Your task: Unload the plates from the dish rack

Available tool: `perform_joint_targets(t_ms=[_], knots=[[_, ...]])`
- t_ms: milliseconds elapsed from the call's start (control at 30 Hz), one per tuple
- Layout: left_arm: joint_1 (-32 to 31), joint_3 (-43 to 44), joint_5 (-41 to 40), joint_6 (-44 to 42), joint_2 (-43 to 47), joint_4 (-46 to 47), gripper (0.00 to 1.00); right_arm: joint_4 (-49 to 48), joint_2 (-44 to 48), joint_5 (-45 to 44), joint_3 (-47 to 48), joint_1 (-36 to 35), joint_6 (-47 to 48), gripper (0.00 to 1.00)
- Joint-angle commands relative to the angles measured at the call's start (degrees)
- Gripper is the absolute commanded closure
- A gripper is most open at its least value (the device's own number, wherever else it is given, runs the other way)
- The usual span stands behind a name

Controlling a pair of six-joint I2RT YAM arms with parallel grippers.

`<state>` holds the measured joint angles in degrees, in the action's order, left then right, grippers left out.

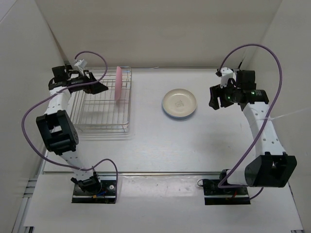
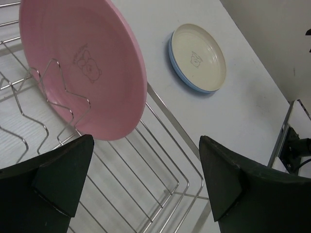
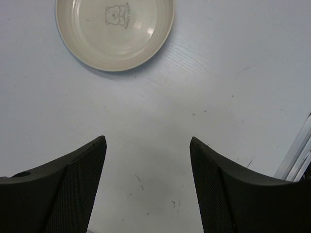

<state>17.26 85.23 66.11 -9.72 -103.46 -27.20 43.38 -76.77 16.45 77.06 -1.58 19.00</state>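
- Black arm bases [image 1: 95, 187] bolted along the near edge of the white table [image 1: 160, 145].
- Dish rack [image 1: 99, 116]: silver wire grid with low sides, on the left part of the table, in front of the left arm.
- Cream plate [image 1: 179, 103] lies face up on the table, right of the rack and well apart from it. It has a small bear print in its centre.
- Light blue plate [image 2: 183, 80] lies directly under the cream one; only its rim shows along one side.
- Right gripper [image 3: 147, 141] is just right of the stacked pair, above bare table. Its jaws are apart with nothing between them and no contact with either plate.
- Left gripper [image 2: 145, 145] is over the far half of the rack, pointing at the pink plate. Its jaws are spread wide and hold nothing.
- Pink plate [image 1: 118, 83] stands on edge among the wire dividers, by the rack's right side toward the far end. Its bear-print face is turned to the left gripper. The fingertips are close to it; I can't tell whether they touch.
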Motion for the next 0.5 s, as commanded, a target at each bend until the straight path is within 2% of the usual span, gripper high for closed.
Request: perform_joint_targets(t_ms=[0,367,467], knots=[[-2.48,5.2,4.03,0.05,-2.44,3.12,0.0,0.22,3.29,0.6,-1.91,0.0,-0.37,0.27],[-7.32,17.59,2.89,1.89,-14.74,0.92,0.0,-0.4,4.61,0.6,-2.17,0.0,-1.6,0.27],[-8.37,21.28,4.03,2.51,-17.65,-0.48,0.04,-0.92,4.61,-0.79,-3.58,0.0,-1.6,0.27]])
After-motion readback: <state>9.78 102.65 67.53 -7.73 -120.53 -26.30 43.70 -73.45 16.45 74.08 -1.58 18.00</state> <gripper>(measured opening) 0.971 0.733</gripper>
